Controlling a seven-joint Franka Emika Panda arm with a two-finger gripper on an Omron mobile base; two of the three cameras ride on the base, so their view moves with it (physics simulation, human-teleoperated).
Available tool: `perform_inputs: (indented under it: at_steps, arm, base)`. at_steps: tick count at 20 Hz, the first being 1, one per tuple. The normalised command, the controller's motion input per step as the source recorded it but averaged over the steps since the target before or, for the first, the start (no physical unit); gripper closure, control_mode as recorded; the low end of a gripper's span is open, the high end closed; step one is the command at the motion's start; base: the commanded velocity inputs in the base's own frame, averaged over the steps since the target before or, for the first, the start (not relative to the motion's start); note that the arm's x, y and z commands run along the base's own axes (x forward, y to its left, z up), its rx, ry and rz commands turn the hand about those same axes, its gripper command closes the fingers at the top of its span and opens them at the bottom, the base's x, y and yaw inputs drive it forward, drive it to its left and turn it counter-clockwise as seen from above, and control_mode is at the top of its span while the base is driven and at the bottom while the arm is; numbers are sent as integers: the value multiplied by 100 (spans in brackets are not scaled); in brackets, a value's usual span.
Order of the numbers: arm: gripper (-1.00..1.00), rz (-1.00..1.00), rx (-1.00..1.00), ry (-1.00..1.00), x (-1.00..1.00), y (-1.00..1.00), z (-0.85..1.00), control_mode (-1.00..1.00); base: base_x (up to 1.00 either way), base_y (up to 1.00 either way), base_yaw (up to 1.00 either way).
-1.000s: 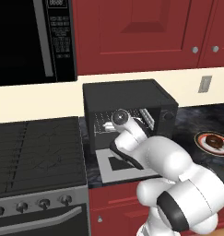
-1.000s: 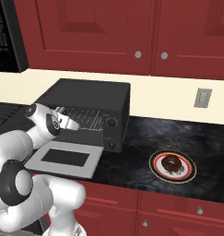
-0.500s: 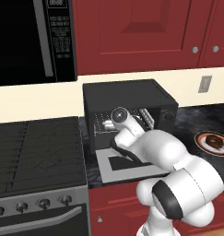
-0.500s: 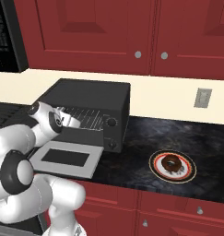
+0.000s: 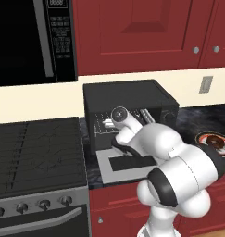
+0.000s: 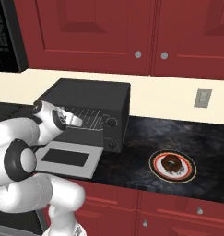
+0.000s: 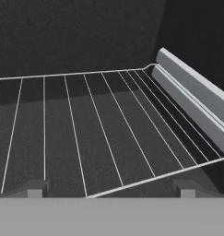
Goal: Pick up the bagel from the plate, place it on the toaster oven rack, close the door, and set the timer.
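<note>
Hand view: my gripper (image 7: 111, 196) spread wide, empty, over bare rack (image 7: 99, 133) inside oven (image 6: 90, 99); bagel (image 6: 171, 162) on plate (image 6: 156, 171), right of oven; door (image 6: 69, 159) down for loading.

The toaster oven (image 6: 92, 99) mouth was left unblocked by its lowered door (image 6: 69, 159); the rack (image 7: 99, 133) inside lay bare.

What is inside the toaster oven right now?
Inside the toaster oven sits the bare wire rack; the open gripper hovers at its front edge. The bagel is on the plate.
</note>
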Motion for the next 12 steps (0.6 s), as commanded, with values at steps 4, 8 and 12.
perform_inputs:
  at_steps: [4, 8, 12]
  arm:
    - [-100, 0, 0, 0, 23, 0, -24, -100]
    - [-100, 0, 0, 0, 23, 0, -23, -100]
    - [-100, 0, 0, -3, 23, 0, -11, -100]
  base:
    - [0, 0, 0]
    - [0, 0, 0]
    - [0, 0, 0]
